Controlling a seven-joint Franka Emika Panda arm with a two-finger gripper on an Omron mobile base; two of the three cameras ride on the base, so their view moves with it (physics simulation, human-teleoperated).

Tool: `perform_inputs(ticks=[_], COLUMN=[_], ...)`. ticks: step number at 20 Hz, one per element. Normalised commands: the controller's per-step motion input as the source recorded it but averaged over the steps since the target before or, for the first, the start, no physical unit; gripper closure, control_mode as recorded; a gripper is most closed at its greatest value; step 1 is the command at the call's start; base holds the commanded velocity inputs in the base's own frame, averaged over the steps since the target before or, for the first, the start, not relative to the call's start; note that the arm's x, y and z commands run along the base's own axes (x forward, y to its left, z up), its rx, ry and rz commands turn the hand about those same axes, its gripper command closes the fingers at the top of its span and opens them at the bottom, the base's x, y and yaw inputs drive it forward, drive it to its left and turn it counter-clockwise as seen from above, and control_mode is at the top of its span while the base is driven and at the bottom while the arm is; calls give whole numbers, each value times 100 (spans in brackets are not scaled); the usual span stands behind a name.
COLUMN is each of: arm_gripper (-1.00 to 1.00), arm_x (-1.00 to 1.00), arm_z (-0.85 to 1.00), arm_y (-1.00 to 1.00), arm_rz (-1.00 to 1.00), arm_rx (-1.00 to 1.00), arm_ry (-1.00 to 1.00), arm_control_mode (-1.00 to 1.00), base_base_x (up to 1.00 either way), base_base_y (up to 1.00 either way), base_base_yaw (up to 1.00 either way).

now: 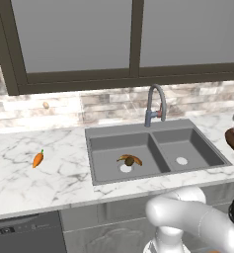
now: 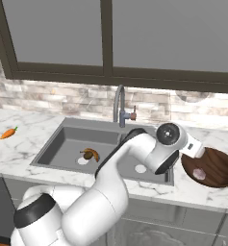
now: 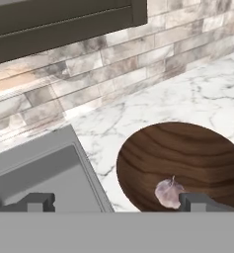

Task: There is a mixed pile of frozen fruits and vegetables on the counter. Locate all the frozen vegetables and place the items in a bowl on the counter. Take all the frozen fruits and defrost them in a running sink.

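Gripper spread fully open and empty, poised above the near edge of the dark wooden bowl, fingertips well above the pinkish-white bulb lying inside it. Bowl set on the white marble counter right of the dark grey double sink. Banana and kiwi together in the left basin by the drain; orange carrot alone on the counter well left of the sink.
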Motion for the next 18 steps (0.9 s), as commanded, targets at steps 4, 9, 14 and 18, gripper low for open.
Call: perform_inputs(ticks=[4,9,14,18], arm_gripper=[-100,-100,-100,-100], arm_x=[-16,-18,-20,-30], arm_z=[23,23,18,22], arm_y=[54,62,89,61], arm_rz=[7,8,8,9], arm_rx=[-1,-2,-8,-1], arm_ry=[0,0,0,-3], arm_control_mode=[-100,-100,-100,-100], base_base_x=[0,0,0,0], base_base_y=[0,0,0,0], base_base_yaw=[0,0,0,0])
